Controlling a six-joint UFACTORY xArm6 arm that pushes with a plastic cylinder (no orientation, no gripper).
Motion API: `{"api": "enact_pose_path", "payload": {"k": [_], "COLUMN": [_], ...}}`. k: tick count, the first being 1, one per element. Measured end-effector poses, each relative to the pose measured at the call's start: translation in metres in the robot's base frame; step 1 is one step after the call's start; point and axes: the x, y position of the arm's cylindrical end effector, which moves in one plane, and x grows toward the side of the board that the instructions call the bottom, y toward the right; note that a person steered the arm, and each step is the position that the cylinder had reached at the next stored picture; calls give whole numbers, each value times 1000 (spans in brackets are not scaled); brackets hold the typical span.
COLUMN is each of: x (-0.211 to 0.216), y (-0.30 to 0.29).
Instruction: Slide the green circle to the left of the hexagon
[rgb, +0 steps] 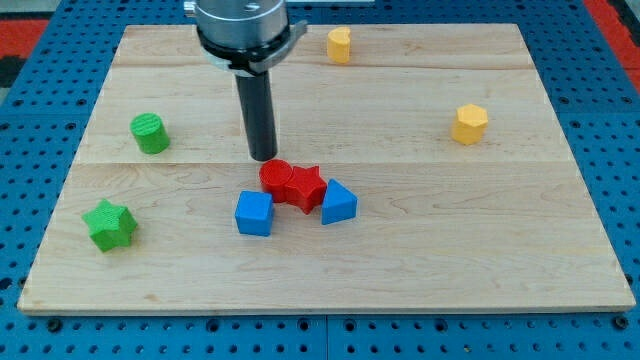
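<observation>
The green circle (149, 133) stands at the view's left on the wooden surface (420, 250), on its own, with bare wood all round it. The yellow hexagon (469, 124) sits far off toward the view's right, at roughly the same height in the view, so the two are well apart with the rod between them.

The rod's tip (263, 157) rests near the middle of the surface, to the right of the green circle and not touching it. It sits just above the red circle (277, 177), very close to that block's upper edge; whether they touch cannot be told. The arm carries no hand, only this straight dark rod, so nothing can be told of a hand being apart or together.

The red circle presses against a red star (306, 187) on its right. A blue cube (254, 213) lies just below and left of the red pair, and a second blue block (338, 203) sits against the star's right side. A green star (110, 224) lies below the green circle near the view's bottom left. Another yellow block (339, 45) stands near the top edge, right of the rod's housing.
</observation>
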Motion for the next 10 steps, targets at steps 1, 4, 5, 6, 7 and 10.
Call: {"api": "enact_pose_path", "payload": {"k": [1,4,5,6,7,10], "x": [-26,-88,-88,-79,-46,-18], "y": [-6,-111,-178,-221,-226,-44]}}
